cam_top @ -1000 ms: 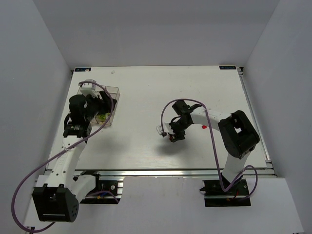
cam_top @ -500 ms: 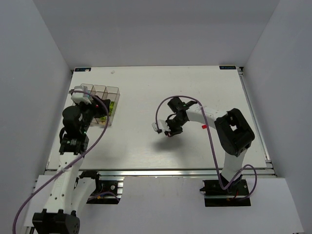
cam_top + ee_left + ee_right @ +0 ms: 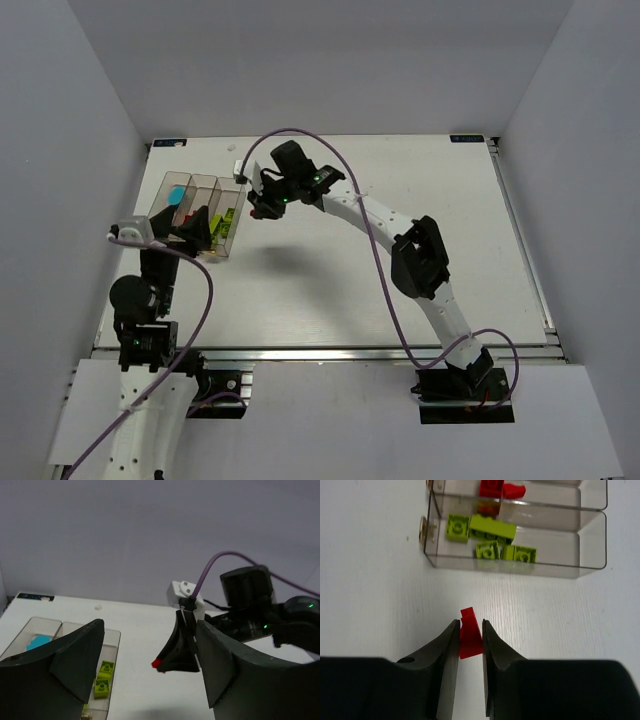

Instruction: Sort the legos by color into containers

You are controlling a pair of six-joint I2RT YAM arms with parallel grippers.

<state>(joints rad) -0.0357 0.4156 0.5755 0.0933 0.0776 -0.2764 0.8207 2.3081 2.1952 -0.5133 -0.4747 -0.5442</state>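
On the white table (image 3: 420, 200), your right gripper (image 3: 470, 625) hangs just beside the clear containers (image 3: 592, 540), fingers pinching a red brick (image 3: 469, 640). Your left gripper (image 3: 150, 630) gapes wide near them. Lime green bricks (image 3: 492, 532) lie in the nearest compartment.

A white table (image 3: 330, 290) sat inside grey walls. Three clear bins (image 3: 205, 180) stood joined in a row near its left side. The left bin held a cyan lego (image 3: 177, 195), the middle one showed a bit of red (image 3: 189, 214), and the right one held green legos (image 3: 226, 216). The left gripper (image 3: 200, 235) hung over the near end of the bins. The right arm stretched far across the table, and the right gripper (image 3: 262, 205) was just beside the right bin, with a tiny red lego (image 3: 258, 211) at its tip. Purple cables (image 3: 380, 250) looped along both arms.
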